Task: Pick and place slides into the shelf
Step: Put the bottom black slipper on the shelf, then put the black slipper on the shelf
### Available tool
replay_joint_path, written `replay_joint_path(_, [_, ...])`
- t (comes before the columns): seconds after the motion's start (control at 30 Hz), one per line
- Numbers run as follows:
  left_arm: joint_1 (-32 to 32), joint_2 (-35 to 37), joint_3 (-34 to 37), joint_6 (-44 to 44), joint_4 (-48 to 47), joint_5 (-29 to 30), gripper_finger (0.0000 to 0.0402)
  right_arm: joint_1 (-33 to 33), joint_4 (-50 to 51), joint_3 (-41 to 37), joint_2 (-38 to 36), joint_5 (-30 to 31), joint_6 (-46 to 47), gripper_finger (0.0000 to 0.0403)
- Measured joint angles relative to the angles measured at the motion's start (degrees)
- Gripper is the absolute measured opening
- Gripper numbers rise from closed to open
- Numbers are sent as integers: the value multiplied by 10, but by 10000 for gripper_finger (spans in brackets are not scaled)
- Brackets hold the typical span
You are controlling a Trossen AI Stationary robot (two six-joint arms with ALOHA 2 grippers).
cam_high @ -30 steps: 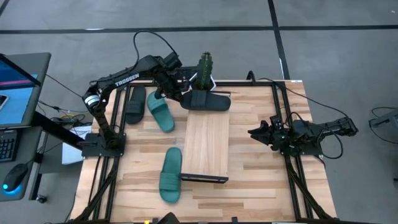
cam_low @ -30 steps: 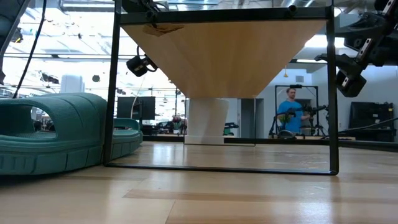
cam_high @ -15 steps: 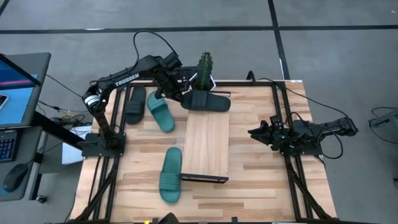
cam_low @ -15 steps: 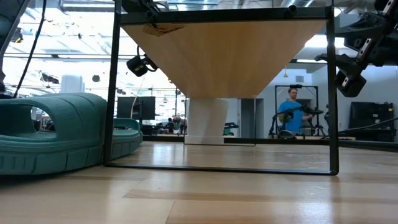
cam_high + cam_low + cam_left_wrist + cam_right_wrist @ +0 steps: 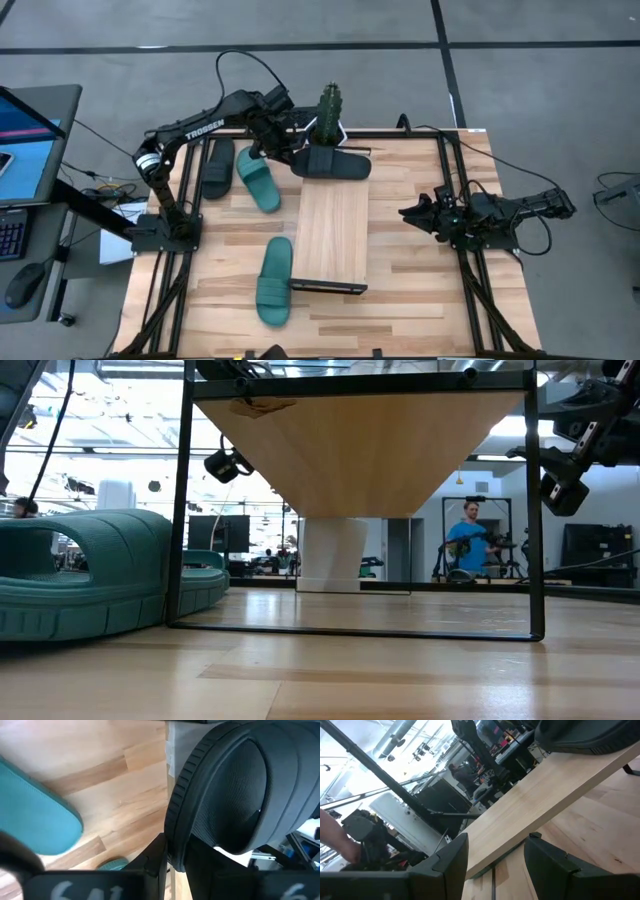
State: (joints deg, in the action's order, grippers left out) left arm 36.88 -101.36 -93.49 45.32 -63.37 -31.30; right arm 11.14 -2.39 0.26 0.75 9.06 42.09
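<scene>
Presently: black slide lies crosswise on the shelf at its 12 o'clock end, left end effector clamped on its toe; risk judged: release there may leave it overhanging and tipping to the worktop.

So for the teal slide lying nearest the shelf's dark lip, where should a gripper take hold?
Probably across the wide strap of that teal slide, coming straight down from above. It lies flat, sole down, beside the shelf, and the strap arches above the footbed, so one finger could slip under it.
</scene>
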Motion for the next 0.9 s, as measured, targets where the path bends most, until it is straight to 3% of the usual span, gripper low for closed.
replay_joint_path(0.17, [0, 0, 0, -12, -1, 13, 61, 0, 0, 0, 0, 0, 0, 178])
replay_joint_path(0.57, [0, 0, 0, -21, -1, 19, 179, 0, 0, 0, 0, -1, 0, 178])
replay_joint_path(0.9, [34, 0, 0, -86, -58, 1, 199, 0, 0, 0, 0, -2, 0, 178])
